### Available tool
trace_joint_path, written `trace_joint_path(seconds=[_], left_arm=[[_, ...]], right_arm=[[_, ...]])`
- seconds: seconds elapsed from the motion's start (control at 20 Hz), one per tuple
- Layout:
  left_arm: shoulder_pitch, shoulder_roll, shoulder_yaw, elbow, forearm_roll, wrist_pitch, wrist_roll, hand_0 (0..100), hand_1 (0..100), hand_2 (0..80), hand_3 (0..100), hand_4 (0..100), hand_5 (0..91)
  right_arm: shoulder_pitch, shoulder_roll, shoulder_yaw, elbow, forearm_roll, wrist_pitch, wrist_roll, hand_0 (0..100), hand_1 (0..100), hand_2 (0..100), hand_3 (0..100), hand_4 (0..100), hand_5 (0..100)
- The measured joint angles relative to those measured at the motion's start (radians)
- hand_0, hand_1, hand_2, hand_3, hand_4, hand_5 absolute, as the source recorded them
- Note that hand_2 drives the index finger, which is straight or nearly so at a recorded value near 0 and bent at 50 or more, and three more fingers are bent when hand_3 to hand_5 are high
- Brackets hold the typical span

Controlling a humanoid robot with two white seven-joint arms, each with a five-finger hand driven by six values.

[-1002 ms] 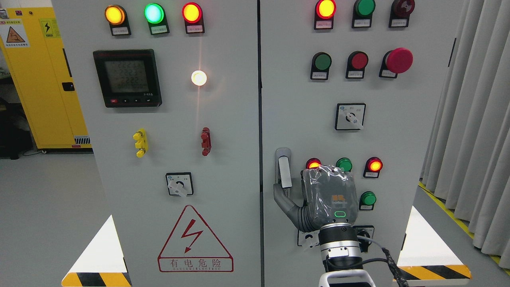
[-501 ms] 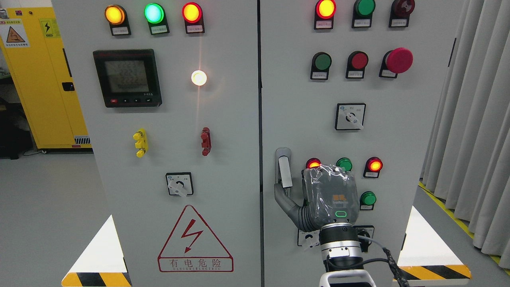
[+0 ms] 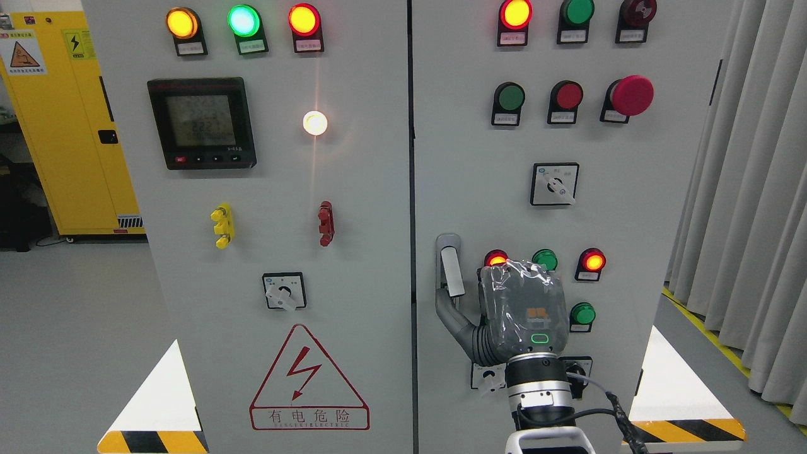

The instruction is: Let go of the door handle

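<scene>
A grey electrical cabinet (image 3: 353, 208) with two doors fills the view, with a yellow cabinet (image 3: 63, 126) behind it at the far left and pale curtains (image 3: 750, 189) hanging at the right. On the right door, close to its left edge and a little below mid-height, sits the door handle (image 3: 450, 268), a narrow upright silver lever in a grey mount. The right hand (image 3: 504, 312), wrapped in clear plastic, comes up from the bottom edge right of the middle and hangs just beside the handle, back toward the camera. Its thumb (image 3: 451, 315) reaches left, its tip directly below the lever's lower end; whether it touches cannot be told. The other fingers are hidden behind the palm, so whether they are curled or spread cannot be told. Around the hand are a lit red lamp (image 3: 592, 261) and green buttons (image 3: 582, 314). On the left door are a digital meter (image 3: 202, 123) and a red lightning warning triangle (image 3: 309, 378).
</scene>
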Motion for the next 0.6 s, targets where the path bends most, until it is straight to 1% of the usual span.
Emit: trace_joint_path(seconds=[0.4,0.6], left_arm=[[0.000,0.000,0.000,0.000,0.000,0.000,0.000,12,56,0.0,0,0,0.0],[0.000,0.000,0.000,0.000,0.000,0.000,0.000,12,56,0.0,0,0,0.0]], right_arm=[[0.003,0.000,-0.001,-0.006,0.000,0.010,-0.002,55,28,98,100,100,100],[0.005,-0.001,-0.001,-0.009,0.000,0.010,-0.004,57,30,98,100,100,100]])
